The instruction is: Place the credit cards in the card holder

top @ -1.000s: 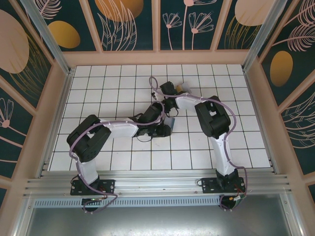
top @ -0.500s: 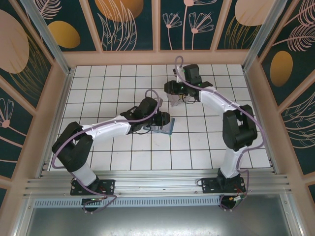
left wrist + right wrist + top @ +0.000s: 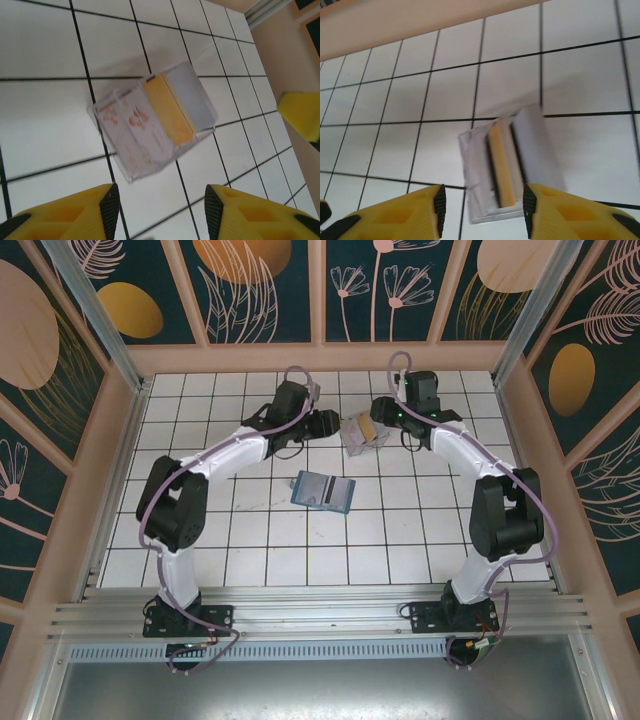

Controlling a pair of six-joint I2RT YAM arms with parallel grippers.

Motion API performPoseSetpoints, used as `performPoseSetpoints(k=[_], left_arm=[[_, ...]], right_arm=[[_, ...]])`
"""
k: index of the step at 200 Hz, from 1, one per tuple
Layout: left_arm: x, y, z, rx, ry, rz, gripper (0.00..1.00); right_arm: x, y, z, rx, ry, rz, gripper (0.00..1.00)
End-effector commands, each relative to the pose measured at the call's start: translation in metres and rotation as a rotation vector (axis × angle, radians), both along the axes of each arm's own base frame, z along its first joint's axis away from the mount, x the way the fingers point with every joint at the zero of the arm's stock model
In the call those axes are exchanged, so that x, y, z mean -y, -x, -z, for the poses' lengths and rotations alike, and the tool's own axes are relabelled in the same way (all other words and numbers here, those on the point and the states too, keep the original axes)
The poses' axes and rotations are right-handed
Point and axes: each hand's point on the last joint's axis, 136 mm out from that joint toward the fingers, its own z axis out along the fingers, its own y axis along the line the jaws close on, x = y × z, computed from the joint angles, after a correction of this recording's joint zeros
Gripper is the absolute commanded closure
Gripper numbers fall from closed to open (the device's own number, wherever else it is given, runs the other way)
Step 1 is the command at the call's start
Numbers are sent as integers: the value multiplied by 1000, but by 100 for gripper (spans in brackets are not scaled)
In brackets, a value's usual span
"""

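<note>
Left side first: the left arm reaches out across the white, black-gridded bench (image 3: pixel 250 560), with its left hand (image 3: pixel 328 424) near the far middle. On the left wrist camera the yellow fingers (image 3: pixel 75 212) of that hand (image 3: pixel 158 210) are spread wide apart with nothing between them, hovering just short of the cards.

A bit nearer the arm bases, the small teal-blue bifold card holder (image 3: pixel 323 490) lies opened out flat on the bench, paler blue-grey inside faces up. It's on its own, clear of both hands and apart from the cards.

Next over, the credit cards (image 3: pixel 360 432) sit on the bench between the two hands. It's a little fanned bunch of thin rectangles: a pale one with orange print, a gold-yellow one and a silvery-grey one (image 3: pixel 155 120). They look like they're inside some clear plastic case (image 3: pixel 131 172), tilted off the grid lines. The right wrist view shows the same bunch (image 3: pixel 507 165), yellow card in the middle.

Right side: the right hand (image 3: pixel 374 422) is just beside the cards. Its fingers (image 3: pixel 570 215) are apart too, and the hand (image 3: pixel 482 212) grips nothing, with the cards just beyond the tips.
</note>
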Motion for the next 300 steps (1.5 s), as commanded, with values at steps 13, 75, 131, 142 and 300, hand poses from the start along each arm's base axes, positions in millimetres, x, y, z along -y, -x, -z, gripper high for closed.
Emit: performPoseSetpoints(k=[13,75,131,142,300], left_arm=[[7,-23,18,-23,-6,34,48],[33,-50,52,-79,27,57,47],[41,-56,87,-139,19,71,48],[41,-56,91,-144,17,68,48],[38,-43,144,-231,-3,73,50]], right_arm=[[27,-10,-9,4,35,47,47],[15,-29,39,-126,66,-17,40],[12,-37,70,-192,102,-32,39],[12,-38,75,-201,109,-34,39],[23,-46,100,-242,194,4,39]])
